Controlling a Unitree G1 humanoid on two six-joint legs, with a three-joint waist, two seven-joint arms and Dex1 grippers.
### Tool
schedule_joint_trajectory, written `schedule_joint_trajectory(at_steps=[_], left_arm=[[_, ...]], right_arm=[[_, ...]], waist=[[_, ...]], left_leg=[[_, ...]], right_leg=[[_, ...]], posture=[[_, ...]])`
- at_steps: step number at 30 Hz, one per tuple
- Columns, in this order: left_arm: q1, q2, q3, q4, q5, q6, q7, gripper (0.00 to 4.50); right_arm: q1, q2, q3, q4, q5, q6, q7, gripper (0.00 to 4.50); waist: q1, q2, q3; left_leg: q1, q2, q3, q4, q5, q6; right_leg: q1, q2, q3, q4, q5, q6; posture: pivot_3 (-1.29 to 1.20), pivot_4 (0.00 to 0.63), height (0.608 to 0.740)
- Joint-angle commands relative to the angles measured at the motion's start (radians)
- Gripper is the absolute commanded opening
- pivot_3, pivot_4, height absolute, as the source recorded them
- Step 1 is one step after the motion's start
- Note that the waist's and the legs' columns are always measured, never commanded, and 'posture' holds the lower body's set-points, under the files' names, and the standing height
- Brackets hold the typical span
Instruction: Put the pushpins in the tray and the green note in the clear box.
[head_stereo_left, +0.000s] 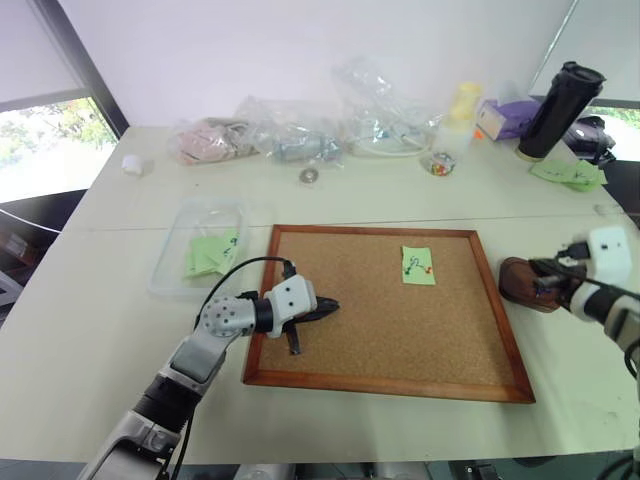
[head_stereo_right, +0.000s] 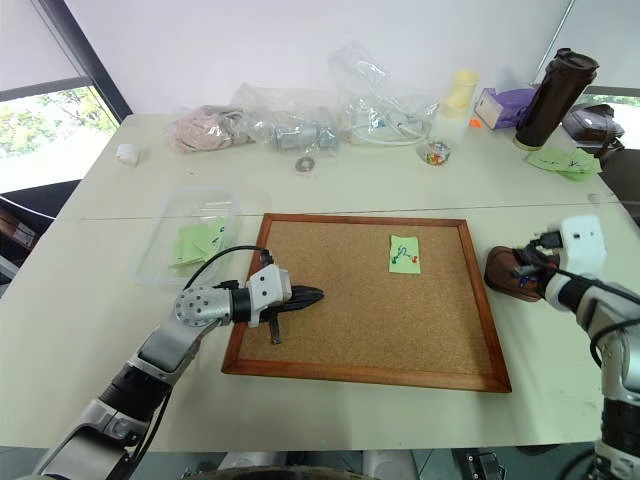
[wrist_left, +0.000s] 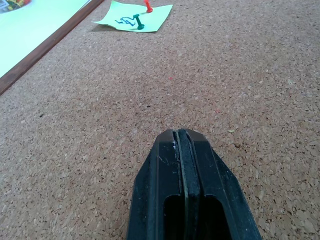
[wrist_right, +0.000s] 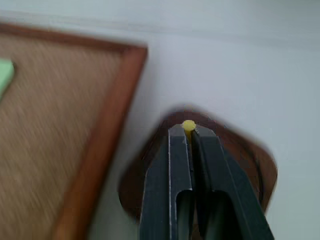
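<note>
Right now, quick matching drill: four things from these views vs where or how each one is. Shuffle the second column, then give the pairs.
Things:
1. green note
2. right claw
3. left claw
4. clear box

Places or states:
A. shut and bare, low over the cork board
B. on the table left of the cork board, green papers inside
C. pinned on the cork board by a red and a green pushpin
D. shut on a yellow pushpin, over the tray

Pairs: 1-C, 2-D, 3-A, 4-B

Pale table (head_stereo_left: 90, 330), white wall (head_stereo_left: 250, 40) behind; daylit window (head_stereo_left: 45, 140) at left.
</note>
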Motion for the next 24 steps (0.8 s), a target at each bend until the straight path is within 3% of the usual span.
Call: schedule_joint_trajectory(at_steps=[1, 14, 17, 24], left_arm=[[0.021, -0.002, -0.038, 0.052, 0.036, 0.045, -0.01, 0.0], [0.025, 0.004, -0.024, 0.031, 0.03, 0.069, -0.008, 0.0], [0.026, 0.009, -0.021, 0.019, 0.028, 0.075, -0.01, 0.0], [0.03, 0.015, -0.013, 0.017, 0.024, 0.081, -0.014, 0.0]], right_arm=[[-0.008, 0.012, -0.019, 0.022, 0.016, -0.085, 0.021, 0.05], [-0.015, 0.045, 0.044, 0.171, 0.004, -0.179, 0.028, 0.05], [-0.013, 0.052, 0.063, 0.195, 0.001, -0.197, 0.034, 0.92], [-0.013, 0.02, 0.047, 0.156, 0.022, -0.182, 0.047, 4.45]], waist=[[0.001, 0.001, 0.0], [0.001, 0.0, 0.0], [0.001, -0.001, 0.0], [0.0, -0.001, 0.0]], left_leg=[[0.0, 0.0, 0.0, 0.0, 0.0, 0.0], [0.005, 0.0, 0.0, -0.001, 0.0, 0.0], [0.013, 0.0, 0.0, -0.004, -0.001, 0.002], [0.013, 0.001, 0.0, -0.004, -0.001, 0.002]], right_leg=[[0.0, 0.0, 0.0, 0.0, 0.0, 0.0], [0.005, 0.0, 0.0, -0.001, 0.0, 0.0], [0.012, 0.0, 0.0, -0.004, 0.0, 0.0], [0.011, 0.001, 0.0, -0.004, 0.0, 0.0]], posture=[[0.0, 0.15, 0.74], [0.0, 0.15, 0.74], [0.0, 0.15, 0.74], [0.0, 0.15, 0.74]])
